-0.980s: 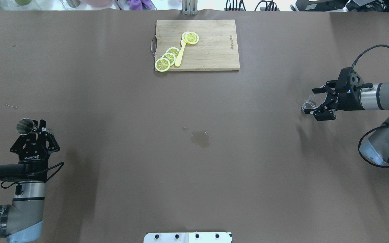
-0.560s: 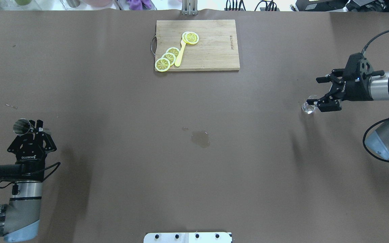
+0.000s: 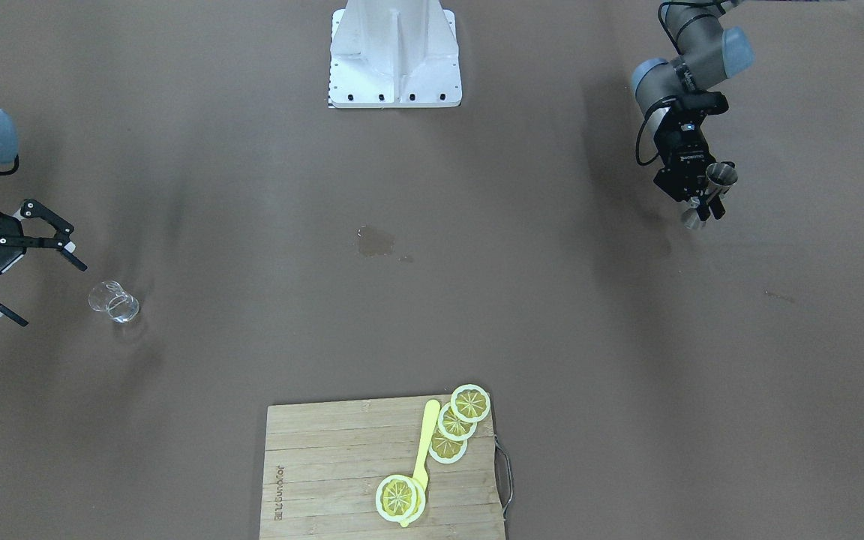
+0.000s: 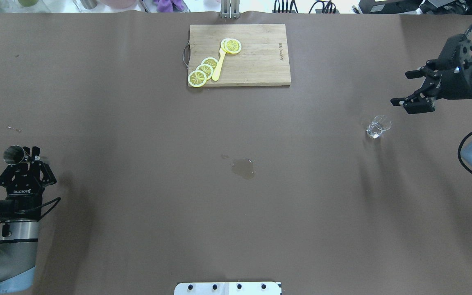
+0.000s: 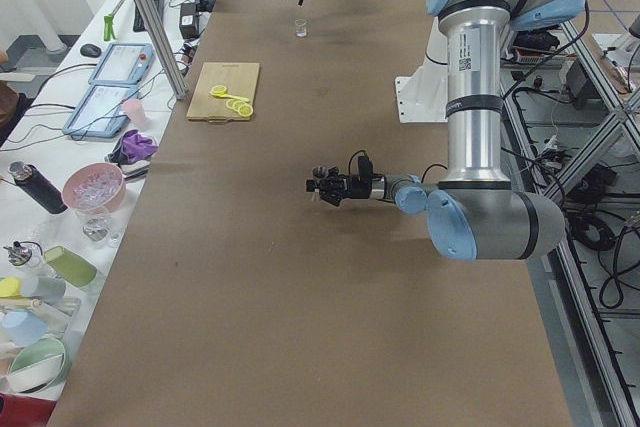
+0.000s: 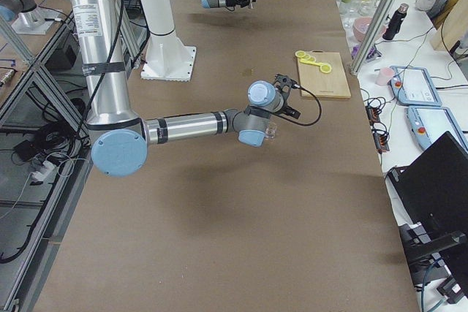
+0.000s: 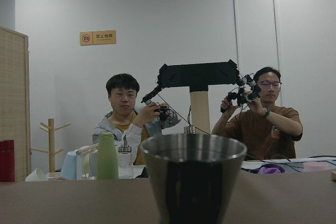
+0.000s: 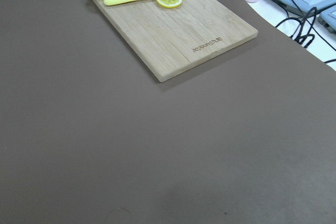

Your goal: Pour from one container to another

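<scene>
A small clear glass [image 4: 378, 126] stands alone on the brown table at the right, also seen in the front view [image 3: 113, 301]. My right gripper [image 4: 402, 89] hangs open above and beyond the glass, apart from it, with nothing between its fingers [image 3: 52, 294]. At the left, my left gripper [image 4: 31, 155] is shut on a metal measuring cup [image 4: 13, 155], held above the table [image 3: 718, 177]. The left wrist view shows that cup [image 7: 193, 179] upright and close, its inside partly hidden. The right wrist view shows no glass.
A wooden cutting board [image 4: 240, 54] with lemon slices [image 4: 203, 70] and a yellow utensil lies at the far middle. A small wet patch [image 4: 243, 168] marks the table's centre. The robot's white base [image 3: 394, 52] sits at the near edge.
My right gripper has drawn away from the glass, toward the far right, leaving it standing. My left gripper has shifted left with the metal cup.
</scene>
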`<state>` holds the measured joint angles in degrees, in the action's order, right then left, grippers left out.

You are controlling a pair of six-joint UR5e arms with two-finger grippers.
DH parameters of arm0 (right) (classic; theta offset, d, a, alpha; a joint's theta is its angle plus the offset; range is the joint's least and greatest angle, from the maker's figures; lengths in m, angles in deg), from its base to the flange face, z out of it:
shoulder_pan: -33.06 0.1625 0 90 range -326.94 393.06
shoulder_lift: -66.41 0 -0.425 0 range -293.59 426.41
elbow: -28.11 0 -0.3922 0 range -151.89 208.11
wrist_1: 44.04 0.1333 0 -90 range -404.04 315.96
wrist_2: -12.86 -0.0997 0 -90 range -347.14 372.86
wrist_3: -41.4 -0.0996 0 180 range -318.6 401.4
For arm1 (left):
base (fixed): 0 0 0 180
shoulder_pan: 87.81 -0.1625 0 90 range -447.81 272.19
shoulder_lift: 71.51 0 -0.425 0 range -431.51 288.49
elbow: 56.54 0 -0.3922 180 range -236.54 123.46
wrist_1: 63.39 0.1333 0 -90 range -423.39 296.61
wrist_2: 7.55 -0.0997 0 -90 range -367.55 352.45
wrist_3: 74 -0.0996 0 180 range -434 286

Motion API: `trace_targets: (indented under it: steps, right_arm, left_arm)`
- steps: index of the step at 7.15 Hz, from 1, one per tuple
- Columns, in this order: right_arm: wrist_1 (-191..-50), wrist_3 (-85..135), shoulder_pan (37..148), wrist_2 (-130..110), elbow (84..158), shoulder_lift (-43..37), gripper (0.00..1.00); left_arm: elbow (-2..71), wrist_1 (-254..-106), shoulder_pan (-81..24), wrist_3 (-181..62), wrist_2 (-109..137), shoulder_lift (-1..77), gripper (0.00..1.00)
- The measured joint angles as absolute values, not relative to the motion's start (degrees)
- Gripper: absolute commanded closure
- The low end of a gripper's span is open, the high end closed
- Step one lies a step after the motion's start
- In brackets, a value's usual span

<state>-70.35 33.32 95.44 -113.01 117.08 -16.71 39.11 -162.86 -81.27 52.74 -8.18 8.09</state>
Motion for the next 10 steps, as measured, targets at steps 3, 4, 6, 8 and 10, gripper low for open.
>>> trace_targets:
  steps: [3, 4, 6, 8, 10]
  right_arm:
    - [-85.9, 34.7, 100.9, -112.8, 117.3, -16.2, 0.0]
    - [-93.5, 34.6, 102.9, -112.5, 117.1, -15.7, 0.0]
    - [-109.4, 34.9, 106.5, -112.3, 116.5, -14.7, 0.0]
    - [-124.5, 35.1, 110.5, -112.3, 116.3, -14.7, 0.0]
    - [-134.4, 35.2, 115.0, -112.5, 116.1, -15.7, 0.0]
  left_arm:
    - [38.2, -162.5, -81.5, 52.8, -8.5, 8.3, 1.0]
    - [37.9, -162.3, -81.7, 52.8, -8.6, 8.4, 1.0]
    - [37.3, -162.3, -81.9, 52.8, -8.6, 8.5, 1.0]
    - [37.3, -161.4, -81.7, 52.8, -8.6, 8.6, 1.0]
    - [37.8, -160.0, -81.0, 53.1, -8.6, 8.7, 1.0]
